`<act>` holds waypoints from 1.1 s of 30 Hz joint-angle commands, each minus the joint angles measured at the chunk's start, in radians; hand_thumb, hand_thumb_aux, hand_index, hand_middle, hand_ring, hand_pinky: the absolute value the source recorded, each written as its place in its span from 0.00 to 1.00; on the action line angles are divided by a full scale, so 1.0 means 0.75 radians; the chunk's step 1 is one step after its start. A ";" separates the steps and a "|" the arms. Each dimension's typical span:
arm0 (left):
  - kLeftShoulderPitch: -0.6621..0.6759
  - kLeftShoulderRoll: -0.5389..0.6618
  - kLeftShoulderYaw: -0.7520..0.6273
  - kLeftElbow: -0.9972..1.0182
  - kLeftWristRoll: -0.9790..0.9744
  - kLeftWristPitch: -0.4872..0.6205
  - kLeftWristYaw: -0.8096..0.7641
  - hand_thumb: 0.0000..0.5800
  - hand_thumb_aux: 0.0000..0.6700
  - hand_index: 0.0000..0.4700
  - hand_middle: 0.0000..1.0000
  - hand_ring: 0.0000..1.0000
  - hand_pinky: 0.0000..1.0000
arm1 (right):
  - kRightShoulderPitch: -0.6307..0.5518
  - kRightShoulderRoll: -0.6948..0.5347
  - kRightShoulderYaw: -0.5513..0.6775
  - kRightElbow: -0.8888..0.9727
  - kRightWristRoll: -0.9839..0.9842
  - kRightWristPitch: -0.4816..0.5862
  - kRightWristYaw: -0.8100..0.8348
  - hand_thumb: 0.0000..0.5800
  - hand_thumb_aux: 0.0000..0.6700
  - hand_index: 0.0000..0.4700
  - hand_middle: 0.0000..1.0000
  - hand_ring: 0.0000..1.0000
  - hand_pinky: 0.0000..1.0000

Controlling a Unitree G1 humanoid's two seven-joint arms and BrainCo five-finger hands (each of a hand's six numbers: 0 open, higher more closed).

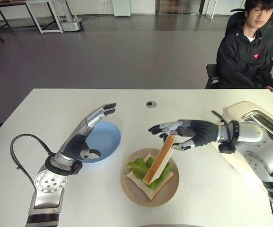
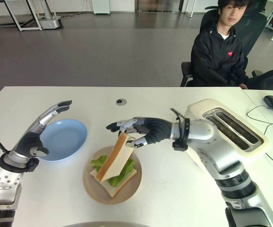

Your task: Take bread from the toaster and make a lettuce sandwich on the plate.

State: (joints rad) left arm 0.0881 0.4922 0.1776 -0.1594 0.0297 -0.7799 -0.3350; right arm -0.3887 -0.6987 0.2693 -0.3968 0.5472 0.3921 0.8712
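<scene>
A tan plate (image 1: 172,195) at the table's front centre holds a bottom bread slice (image 1: 145,190) with green lettuce (image 1: 138,166) on it. A second bread slice (image 1: 159,161) is held steeply tilted, its lower edge in the air above the lettuce. My right hand (image 1: 189,133) pinches that slice's top end, fingers curled around it. The white toaster (image 2: 232,126) sits at the right behind my right forearm, and its slots look dark. To the left, my left hand (image 1: 86,133) hovers open over the near edge of a blue plate (image 1: 106,138), holding nothing.
A small round grommet (image 1: 151,104) is set in the table behind the plates. A computer mouse (image 2: 270,101) and its cable lie at the far right beyond the toaster. A black cable (image 1: 22,151) loops out beside my left forearm.
</scene>
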 commanded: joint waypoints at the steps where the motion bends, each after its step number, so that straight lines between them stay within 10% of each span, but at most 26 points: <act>1: 0.033 0.009 -0.027 -0.040 0.040 -0.023 -0.015 0.00 0.00 0.00 0.00 0.00 0.00 | -0.028 0.018 0.066 0.049 -0.091 0.053 0.030 1.00 1.00 1.00 0.00 0.00 0.00; 15: 0.100 0.040 -0.015 -0.160 0.135 -0.089 -0.027 0.00 0.00 0.00 0.00 0.00 0.00 | -0.112 0.213 0.251 0.290 -0.345 0.244 -0.015 1.00 1.00 1.00 0.00 0.00 0.00; 33: 0.281 0.086 -0.451 -0.390 1.039 0.063 -0.215 0.00 0.00 0.00 0.00 0.00 0.00 | -0.165 0.340 0.329 0.515 -0.665 -0.073 0.041 0.97 0.82 0.82 0.00 0.00 0.00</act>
State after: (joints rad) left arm 0.2778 0.5316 -0.1313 -0.4813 0.7614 -0.7457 -0.4809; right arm -0.5086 -0.4529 0.5135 -0.0052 0.0568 0.3600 0.8972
